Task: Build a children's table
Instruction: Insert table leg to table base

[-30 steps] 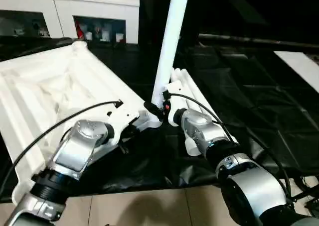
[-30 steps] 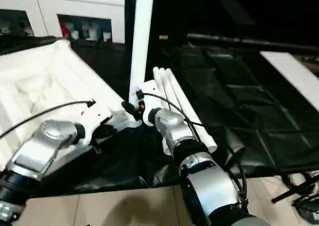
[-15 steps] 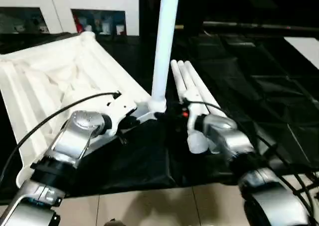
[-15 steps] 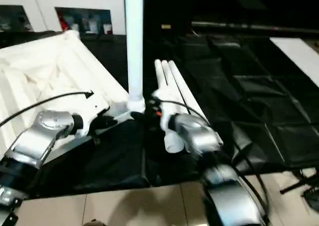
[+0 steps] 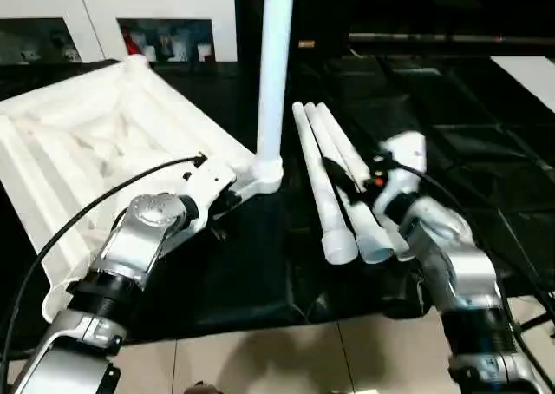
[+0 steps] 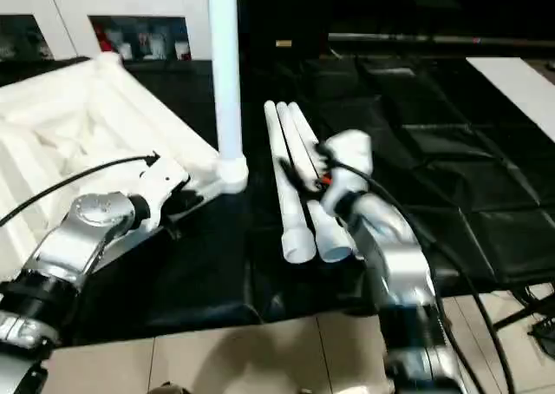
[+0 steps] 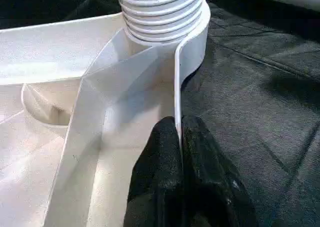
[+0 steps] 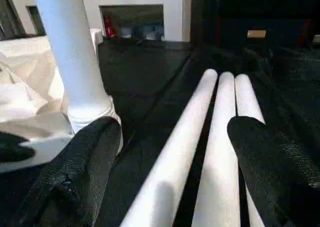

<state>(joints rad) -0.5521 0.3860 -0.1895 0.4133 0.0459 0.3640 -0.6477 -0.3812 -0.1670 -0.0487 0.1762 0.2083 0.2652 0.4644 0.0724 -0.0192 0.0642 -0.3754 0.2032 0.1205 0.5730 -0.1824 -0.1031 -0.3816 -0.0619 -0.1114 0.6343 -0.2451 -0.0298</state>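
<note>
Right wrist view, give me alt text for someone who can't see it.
The right pincer hangs open over three loose white legs lying side by side on black cloth. Beside them a fourth leg stands upright in a corner socket of the white tabletop.

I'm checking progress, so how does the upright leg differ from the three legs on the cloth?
The upright leg stands in a corner socket of the tabletop; the three loose legs lie flat, side by side, on the black cloth, fitted to nothing. All four are white tapered tubes.
</note>
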